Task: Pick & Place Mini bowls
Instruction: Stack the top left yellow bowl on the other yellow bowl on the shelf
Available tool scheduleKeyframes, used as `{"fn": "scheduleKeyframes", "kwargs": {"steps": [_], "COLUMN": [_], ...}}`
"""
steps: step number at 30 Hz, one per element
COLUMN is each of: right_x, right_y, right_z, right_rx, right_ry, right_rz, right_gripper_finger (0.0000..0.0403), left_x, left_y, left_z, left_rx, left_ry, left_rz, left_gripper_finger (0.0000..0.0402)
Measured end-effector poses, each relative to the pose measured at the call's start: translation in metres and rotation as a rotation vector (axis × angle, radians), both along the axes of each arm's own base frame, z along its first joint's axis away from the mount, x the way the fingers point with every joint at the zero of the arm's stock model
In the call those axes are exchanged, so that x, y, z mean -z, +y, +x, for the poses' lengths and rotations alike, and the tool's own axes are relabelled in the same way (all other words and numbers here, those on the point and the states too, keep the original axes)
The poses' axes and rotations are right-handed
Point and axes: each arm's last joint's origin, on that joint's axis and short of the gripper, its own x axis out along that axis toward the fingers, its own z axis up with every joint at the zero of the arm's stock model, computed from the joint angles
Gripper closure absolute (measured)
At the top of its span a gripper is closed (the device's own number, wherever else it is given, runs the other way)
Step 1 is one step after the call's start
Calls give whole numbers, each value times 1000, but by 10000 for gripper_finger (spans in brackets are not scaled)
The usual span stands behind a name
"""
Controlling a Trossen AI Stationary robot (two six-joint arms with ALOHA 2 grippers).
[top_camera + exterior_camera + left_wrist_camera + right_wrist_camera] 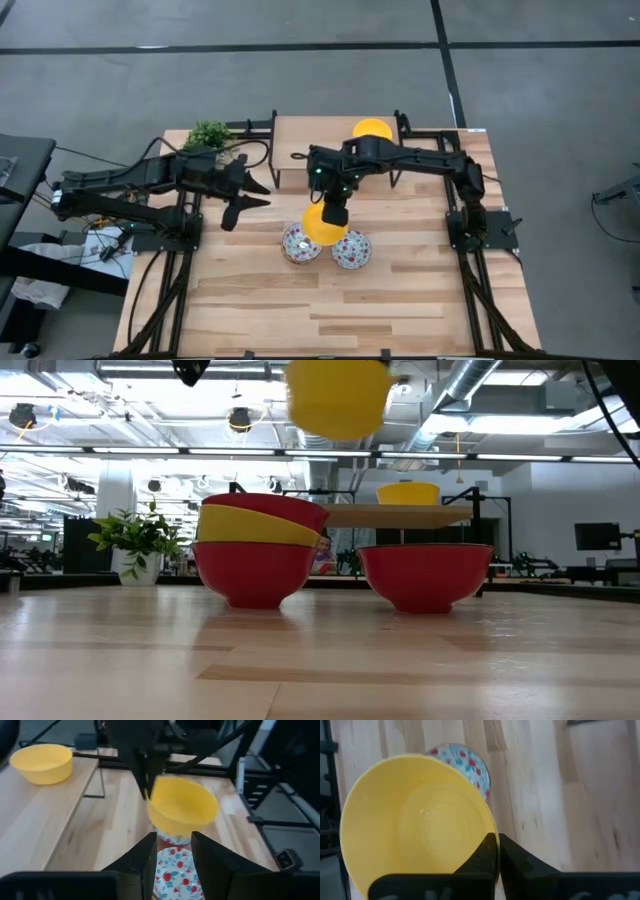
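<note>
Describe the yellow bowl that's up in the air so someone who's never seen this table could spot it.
Start at the wooden table and find the two speckled bowls side by side near its middle. Just above them, the right gripper is shut on the rim of a plain yellow bowl. Unlike the other yellow bowl on the raised shelf, it rests on nothing.

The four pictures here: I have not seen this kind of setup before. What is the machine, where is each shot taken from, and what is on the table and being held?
Two dark robot arms work at a wooden table. One picture looks straight down from above, one looks level across the tabletop, and two come from cameras on the arms' wrists.

The right gripper is shut on the rim of a yellow bowl, lifted above the table; the low view shows it in the air. Below it stand two patterned bowls, red outside; the left-hand stack has a yellow bowl nested in it. Another yellow bowl sits on a raised shelf at the back, and a small green plant stands in the corner.

The left gripper is open, holding nothing, off to the side.
</note>
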Motion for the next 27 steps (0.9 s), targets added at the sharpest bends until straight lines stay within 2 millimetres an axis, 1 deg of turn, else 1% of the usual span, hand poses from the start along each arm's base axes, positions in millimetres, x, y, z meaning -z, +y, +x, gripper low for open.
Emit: {"fn": "scheduleKeyframes", "kwargs": {"steps": [2, 4, 6, 10, 14, 18, 23, 27], "right_x": [-8, -16, -26, -47, -70, -88, -101, -108], "right_y": [-3, -6, -10, -16, -21, -28, -41, -55], "right_z": [-3, -12, -19, -40, -62, -85, -110, -126], "right_rx": [-2, -2, 8, 30, 53, 87, 145, 205], "right_ry": [-26, -20, -56, -92, -152, -199, -213, -219], "right_rz": [-6, -10, -14, -19, -28, -37, -47, -54], "right_gripper_finger": [403, 403, 403, 403, 403, 403, 403, 403], "left_x": [-1, -3, -3, -4, -5, -3, 1, 8], "left_y": [-1, -3, -5, -6, -4, 0, 1, -7], "left_z": [-2, -2, -2, 0, 8, 17, 35, 53], "left_rx": [29, 46, 56, 62, -10, -136, -282, -314], "left_ry": [-9, -24, -26, -41, -71, -83, -94, -93], "left_rz": [-11, -14, -14, -9, 18, 73, 182, 297], "left_gripper_finger": [284, 286, 289, 294, 295, 295, 295, 295]}}
